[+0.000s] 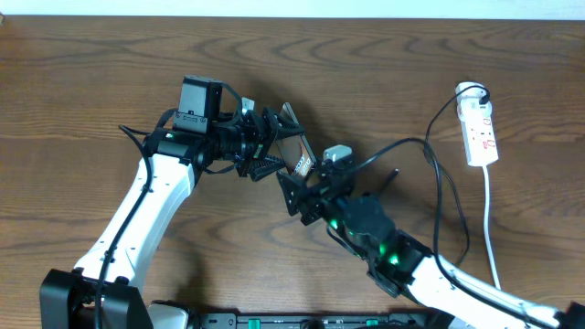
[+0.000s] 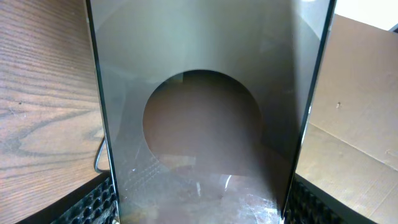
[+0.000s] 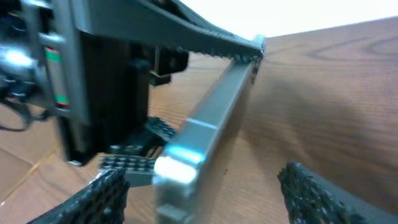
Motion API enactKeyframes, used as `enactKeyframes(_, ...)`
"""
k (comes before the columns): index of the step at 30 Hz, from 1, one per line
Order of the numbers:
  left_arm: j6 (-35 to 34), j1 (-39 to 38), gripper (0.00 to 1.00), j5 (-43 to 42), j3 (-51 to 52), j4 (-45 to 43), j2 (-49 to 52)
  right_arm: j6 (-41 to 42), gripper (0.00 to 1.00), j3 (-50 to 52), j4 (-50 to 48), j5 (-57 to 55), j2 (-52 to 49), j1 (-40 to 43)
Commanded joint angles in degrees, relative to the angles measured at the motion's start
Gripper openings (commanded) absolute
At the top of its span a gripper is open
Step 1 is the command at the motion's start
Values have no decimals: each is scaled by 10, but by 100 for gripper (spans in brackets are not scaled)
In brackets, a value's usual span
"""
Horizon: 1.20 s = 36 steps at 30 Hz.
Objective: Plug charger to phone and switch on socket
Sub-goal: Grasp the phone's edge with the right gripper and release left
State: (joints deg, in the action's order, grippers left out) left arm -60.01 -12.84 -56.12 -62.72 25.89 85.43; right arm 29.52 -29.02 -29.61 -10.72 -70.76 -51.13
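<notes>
— At the left tool (image 1: 266,152), what's gripped?
— It is clamped on the phone (image 2: 199,124), which is held at a tilt over the bench (image 1: 91,73).
— And the right tool (image 1: 302,192)?
— Its fingers (image 3: 102,193) are spread wide and hold nothing. The phone's silver edge sits just ahead, between them.
— Farther out?
— The charger (image 1: 437,119) loops across to the socket (image 1: 481,135), well apart, near the bench's right side.

**Both grippers nose to nose**

Left arm (image 1: 151,196) runs up from the bottom left of the overhead view, wrist bent to the right. Left gripper (image 1: 271,146) is clamped on the phone (image 1: 294,148), pads (image 2: 93,205) on its two long edges. Right arm (image 1: 416,265) comes in from bottom right, pointing up-left. Right gripper (image 1: 306,194) sits just below the left one, fingers (image 3: 317,186) spread wide, gripping nothing.
</notes>
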Motion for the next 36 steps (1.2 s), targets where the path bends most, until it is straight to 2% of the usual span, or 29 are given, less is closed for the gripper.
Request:
enactKeyframes(1,2,3,55,-13,-23,-3,-9,4,57,-31,-6,-18,-8,-2)
enactKeyframes(6,3,3,55,-13,-23,-3,-9,0,40,-44,-8,-18,-8,-2)
enactKeyframes(9,3,3,55,-13,-23,-3,-9,0,34,-46,-8,-18,-8,-2)
enactKeyframes(14,3,3,55,-13,-23,-3,-9,0,15,-46,-4,-18,-8,-2)
enactKeyframes(19,3,3,55,-13,-23,-3,-9,1,1,-46,-5,-18,-8,-2)
enactKeyframes(25,3,3,56,-13,-23,-3,-9,5,1,-46,-9,-12,-2,-2)
enactKeyframes(29,13,3,86,-12,-23,-4,-9,5,1,-46,-9,-15,7,-1)
enactKeyframes(30,18,3,100,-12,-23,-11,-9,5,1,-46,-8,-17,7,0)
enactKeyframes(33,53,15,98,-13,-23,-76,-9,24,1,-46,9,-24,7,15)
enactKeyframes(36,113,42,98,-11,-27,-151,-10,111,1,-46,41,-26,7,40)
